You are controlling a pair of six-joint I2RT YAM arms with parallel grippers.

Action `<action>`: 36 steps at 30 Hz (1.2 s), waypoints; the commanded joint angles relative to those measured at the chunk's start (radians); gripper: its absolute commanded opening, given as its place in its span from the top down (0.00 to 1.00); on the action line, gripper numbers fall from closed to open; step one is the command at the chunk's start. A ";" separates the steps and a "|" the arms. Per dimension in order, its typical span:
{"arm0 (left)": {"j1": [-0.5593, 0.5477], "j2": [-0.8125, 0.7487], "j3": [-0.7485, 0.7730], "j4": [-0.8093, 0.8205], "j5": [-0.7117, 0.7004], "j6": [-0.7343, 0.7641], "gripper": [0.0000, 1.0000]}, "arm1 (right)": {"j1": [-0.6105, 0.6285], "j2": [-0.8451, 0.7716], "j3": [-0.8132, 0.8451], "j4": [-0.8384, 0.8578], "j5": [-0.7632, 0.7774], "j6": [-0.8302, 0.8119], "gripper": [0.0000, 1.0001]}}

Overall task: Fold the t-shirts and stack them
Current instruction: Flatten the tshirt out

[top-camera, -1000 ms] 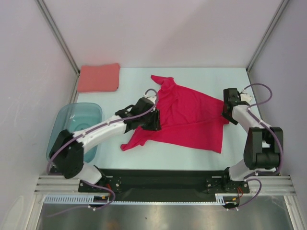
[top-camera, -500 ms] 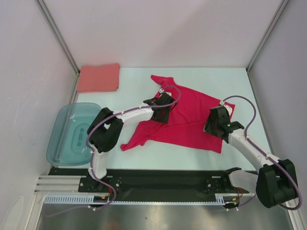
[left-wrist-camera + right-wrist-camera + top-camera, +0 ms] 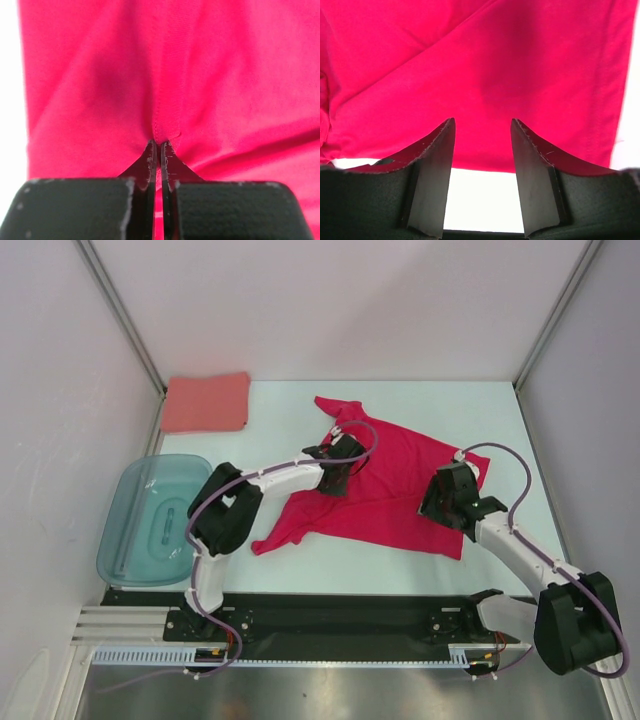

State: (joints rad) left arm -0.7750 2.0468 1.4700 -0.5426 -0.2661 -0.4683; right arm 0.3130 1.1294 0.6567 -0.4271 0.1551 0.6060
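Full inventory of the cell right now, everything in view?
red t-shirt: 1, crimson, spread unfolded and rumpled at the table's centre
pink t-shirt: 1, salmon, folded, far left corner
tub: 1, translucent teal, at the left edge beside the left arm
table: 1, pale, under the shirts
left gripper: 1, black, shut on a fold of the red t-shirt
right gripper: 1, black, open, over the red t-shirt's right side near its edge

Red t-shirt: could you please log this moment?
left gripper: shut on red t-shirt | right gripper: open above it | pink t-shirt: folded
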 commanded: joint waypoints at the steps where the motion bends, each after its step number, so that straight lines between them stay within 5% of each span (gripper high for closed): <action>1: 0.038 -0.068 0.082 -0.062 -0.109 0.023 1.00 | 0.003 0.024 -0.006 0.047 -0.049 0.040 0.47; 6: 0.184 -0.206 0.128 -0.167 -0.240 0.049 1.00 | 0.006 0.058 -0.012 0.077 -0.055 0.075 0.48; 13: 0.429 -0.257 0.177 -0.172 -0.130 0.120 1.00 | 0.003 0.167 0.006 0.123 -0.049 0.136 0.48; 17: 0.494 -0.226 0.211 -0.201 -0.183 0.129 0.99 | -0.009 0.219 0.006 0.151 -0.058 0.173 0.49; 19: 0.526 -0.208 0.230 -0.212 -0.177 0.125 0.90 | -0.015 0.239 0.003 0.159 -0.063 0.173 0.50; 20: 0.534 -0.185 0.268 -0.249 -0.173 0.120 0.65 | -0.023 0.244 0.003 0.159 -0.058 0.173 0.50; 22: 0.534 -0.178 0.288 -0.279 -0.177 0.097 0.39 | -0.034 0.248 0.003 0.157 -0.051 0.169 0.50; 23: 0.531 -0.201 0.267 -0.277 -0.165 0.096 0.35 | -0.043 0.248 0.003 0.156 -0.048 0.167 0.50; 31: 0.333 -0.353 0.026 -0.174 -0.072 0.030 0.40 | -0.063 0.239 0.035 0.129 0.027 0.127 0.50; 36: 0.232 -0.260 -0.031 -0.034 0.126 0.033 0.37 | -0.072 0.334 0.086 0.146 0.049 0.123 0.50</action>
State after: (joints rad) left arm -0.5144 1.7447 1.4334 -0.6865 -0.2840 -0.4171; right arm 0.2501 1.4101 0.6815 -0.3008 0.1555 0.7441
